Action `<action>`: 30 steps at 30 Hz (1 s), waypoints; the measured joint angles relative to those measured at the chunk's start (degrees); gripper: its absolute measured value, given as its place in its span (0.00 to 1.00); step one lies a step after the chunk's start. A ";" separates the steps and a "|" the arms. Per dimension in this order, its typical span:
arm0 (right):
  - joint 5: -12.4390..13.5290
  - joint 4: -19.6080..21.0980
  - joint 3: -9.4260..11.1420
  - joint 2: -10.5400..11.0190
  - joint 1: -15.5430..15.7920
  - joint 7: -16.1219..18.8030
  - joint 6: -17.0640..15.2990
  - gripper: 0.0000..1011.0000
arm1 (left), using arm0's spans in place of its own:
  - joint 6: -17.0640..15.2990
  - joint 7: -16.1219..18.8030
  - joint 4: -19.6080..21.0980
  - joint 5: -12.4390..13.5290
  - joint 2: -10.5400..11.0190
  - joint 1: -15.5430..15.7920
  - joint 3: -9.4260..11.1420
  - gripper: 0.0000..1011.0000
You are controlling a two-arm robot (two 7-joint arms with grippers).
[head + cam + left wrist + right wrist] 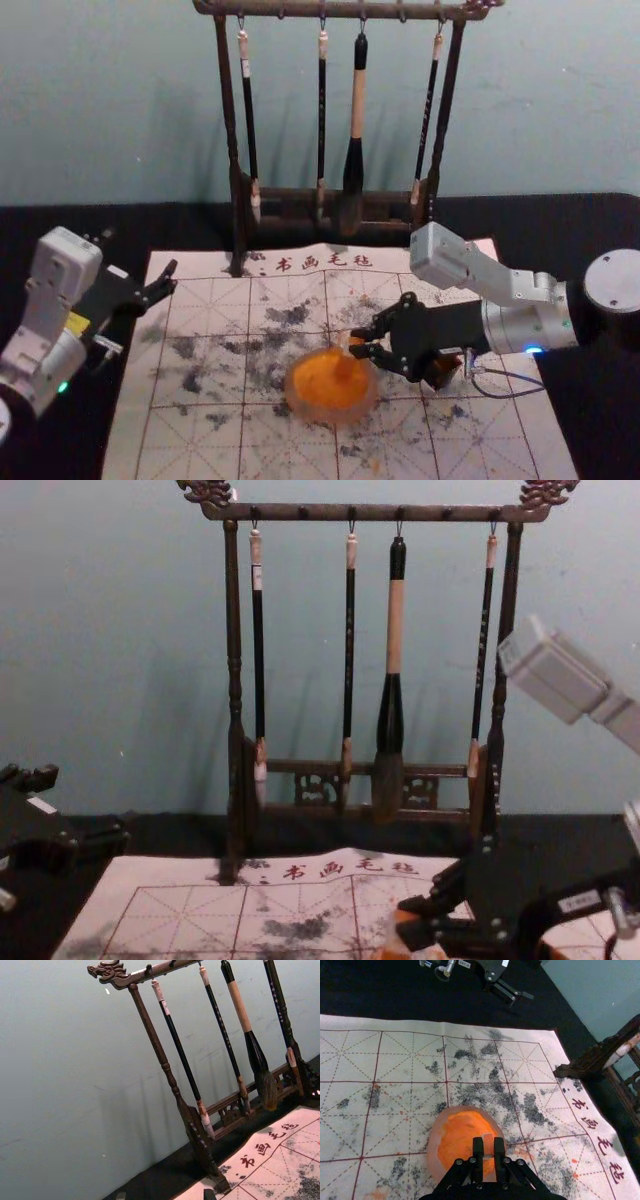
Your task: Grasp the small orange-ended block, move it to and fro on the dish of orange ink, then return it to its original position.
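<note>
My right gripper (358, 343) is shut on the small block (356, 338), above the back right part of the orange ink dish (330, 388). In the right wrist view the pale, orange-tinged block (488, 1146) stands between the fingertips of the right gripper (488, 1148), over the orange ink of the round dish (436, 1162). Whether its lower end touches the ink, I cannot tell. The chest view has an orange part of the block (404, 917) by the fingertips. My left gripper (142, 312) is parked open at the mat's left edge, its tips (165, 1194) wide apart.
Behind the mat (215, 300) stands a dark wooden rack (232, 130) with several hanging brushes, including a thick one (357, 120). A dark object with an orange tint (441, 372) sits partly hidden beneath the right gripper, right of the dish. Ink stains mark the mat.
</note>
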State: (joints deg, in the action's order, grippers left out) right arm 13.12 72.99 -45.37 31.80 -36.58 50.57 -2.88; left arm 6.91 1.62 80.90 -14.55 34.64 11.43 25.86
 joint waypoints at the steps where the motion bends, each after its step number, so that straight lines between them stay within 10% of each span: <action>1: 0.10 0.14 0.07 0.16 0.12 0.02 -0.01 0.10 | 0.00 0.00 0.00 0.00 0.00 0.00 0.00 0.99; 14: 1.72 5.37 0.61 3.93 2.84 1.47 0.11 0.10 | 0.00 0.00 0.00 0.00 0.00 -0.01 0.00 0.99; 30: 1.11 5.78 -1.00 3.16 2.45 2.22 0.51 0.10 | 0.00 0.00 0.00 0.00 0.00 0.00 0.00 0.99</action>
State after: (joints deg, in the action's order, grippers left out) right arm 14.24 78.77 -46.36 34.96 -34.13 52.79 -2.37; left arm 6.91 1.62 80.90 -14.55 34.65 11.43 25.86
